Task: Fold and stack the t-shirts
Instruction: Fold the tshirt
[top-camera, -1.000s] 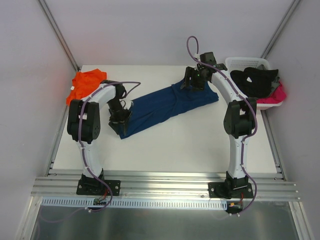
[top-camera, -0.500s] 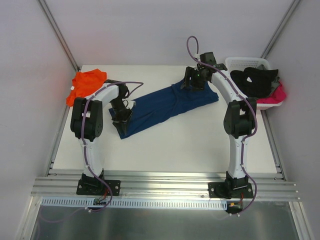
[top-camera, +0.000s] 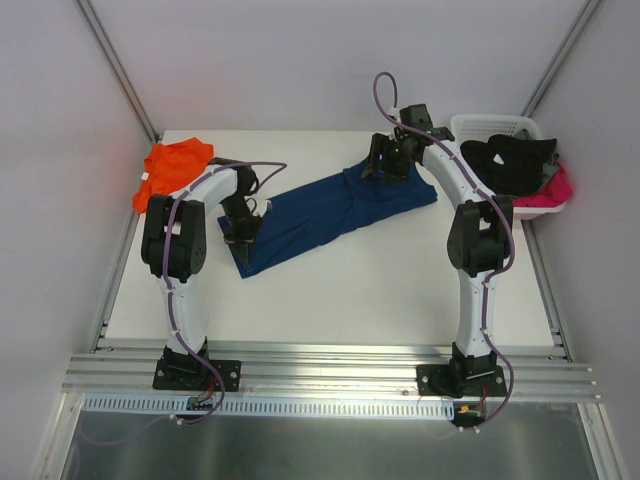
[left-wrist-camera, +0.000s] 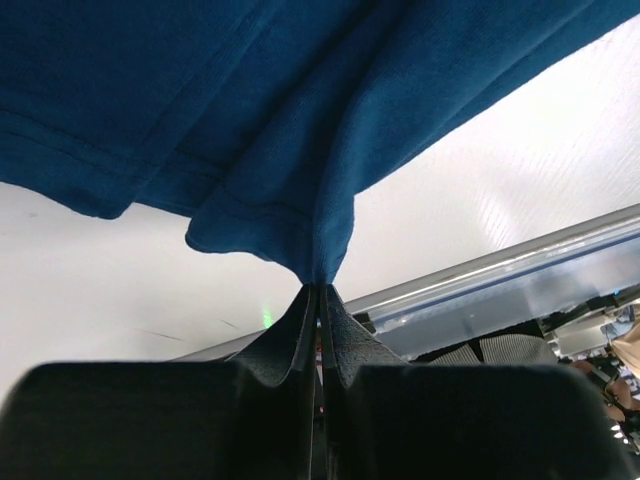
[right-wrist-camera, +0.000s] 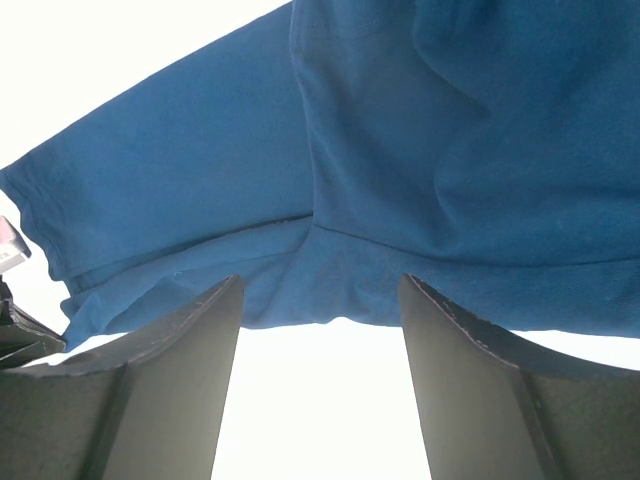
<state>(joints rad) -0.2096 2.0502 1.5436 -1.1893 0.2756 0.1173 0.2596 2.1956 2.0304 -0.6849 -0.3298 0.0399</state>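
Note:
The navy blue t-shirt lies stretched in a long diagonal band across the middle of the white table. My left gripper is at its lower left end. In the left wrist view the gripper is shut on a pinched hem of the navy cloth. My right gripper is over the shirt's upper right end. In the right wrist view it is open, with the navy cloth just beyond the fingertips and nothing between them. The orange t-shirt lies crumpled at the far left corner.
A white basket with black and pink clothes stands at the far right edge. Grey walls with metal rails close in the table on both sides. A metal frame runs along the near edge.
My left gripper has moved a little and closed on the shirt's end, which lies where it was. The right arm has not moved.

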